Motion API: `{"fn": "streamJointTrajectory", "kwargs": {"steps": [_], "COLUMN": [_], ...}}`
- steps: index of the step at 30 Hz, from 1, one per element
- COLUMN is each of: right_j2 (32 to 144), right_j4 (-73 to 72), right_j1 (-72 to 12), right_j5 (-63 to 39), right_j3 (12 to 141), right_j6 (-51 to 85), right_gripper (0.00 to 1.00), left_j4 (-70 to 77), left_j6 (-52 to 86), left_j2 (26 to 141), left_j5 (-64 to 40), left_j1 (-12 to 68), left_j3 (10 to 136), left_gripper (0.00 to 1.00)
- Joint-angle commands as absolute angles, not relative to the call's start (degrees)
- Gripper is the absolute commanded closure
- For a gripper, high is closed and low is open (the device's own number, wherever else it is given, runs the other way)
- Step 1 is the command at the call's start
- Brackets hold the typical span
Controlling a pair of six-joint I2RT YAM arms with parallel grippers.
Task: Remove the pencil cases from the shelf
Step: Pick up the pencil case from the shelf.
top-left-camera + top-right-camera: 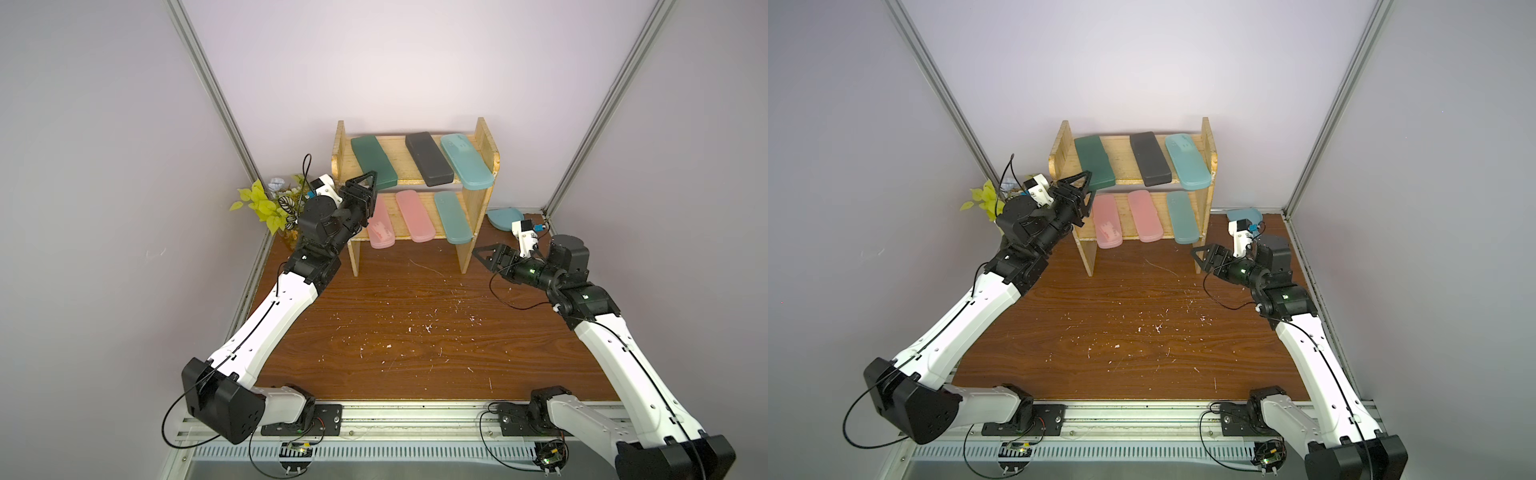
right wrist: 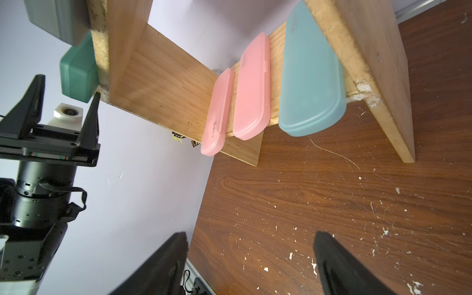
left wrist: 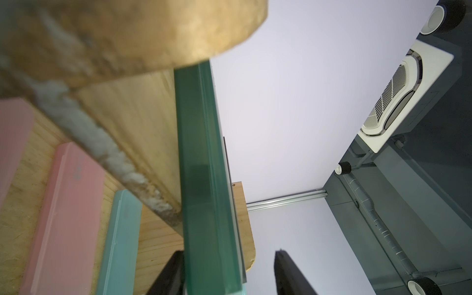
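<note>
- One table (image 1: 395, 332) carries everything; the shelf (image 1: 469, 245) stands at its back edge, a little right of centre.
- Six cases are on the shelf. The top tier holds green (image 1: 372, 160), black (image 1: 428, 158) and teal (image 1: 467, 160). The bottom tier holds two pink (image 1: 380, 228) (image 1: 414, 222) and one teal (image 1: 453, 218). Every one overhangs its tier's front edge.
- Left gripper (image 1: 372, 189) straddles the green case's near end, jaws part-spread. In the left wrist view one finger (image 3: 168, 275) lies against the case and the other (image 3: 288, 275) stands apart, so it is not pinched yet.
- Right gripper (image 1: 484, 261) hangs spread and empty over the table, just beside the shelf's right panel.
- Risks, as I judge them:
  - The touching finger may shove the case sideways before the other lands, giving a skewed grip.
  - A hold on the end alone may let the long case droop or slip out.
  - A dragging case could pull the light shelf forward.
  - The lower finger sits near the left pink case and could knock it off.
</note>
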State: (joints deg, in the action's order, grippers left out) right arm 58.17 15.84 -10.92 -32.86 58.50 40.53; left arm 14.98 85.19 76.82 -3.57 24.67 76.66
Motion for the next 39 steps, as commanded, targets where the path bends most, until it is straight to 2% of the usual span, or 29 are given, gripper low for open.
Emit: {"fn": "streamJointTrajectory", "kwargs": {"steps": [1,17,24,33,39], "right_j2": [56.5,54.5,54.1,53.0,52.7], "right_j4": [13.6,13.9,14.3,12.1,3.3], "right_j1": [-11.3,-11.3,-11.3,-11.3,-11.3], "right_j5": [-32.3,-31.7,-31.6,-34.1,-41.7], "right_j3": [58.6,57.5,57.5,56.8,55.7], "right_j6": [41.0,41.3,40.4,39.3,43.1], "right_gripper": [0.16,0.17,0.17,0.16,0.17], "left_j4": [14.6,13.0,13.0,14.5,16.5], "left_j6": [83.7,83.4,82.4,78.7,75.9], "left_j2": [77.5,76.9,75.7,71.4,68.2], "left_j5": [-3.6,-3.0,-3.5,-8.2,-14.5], "left_j1": [25.0,25.0,25.0,25.0,25.0], "left_j3": [78.8,78.2,77.4,74.6,72.1], "left_gripper": [0.52,0.76,0.9,0.97,1.0]}}
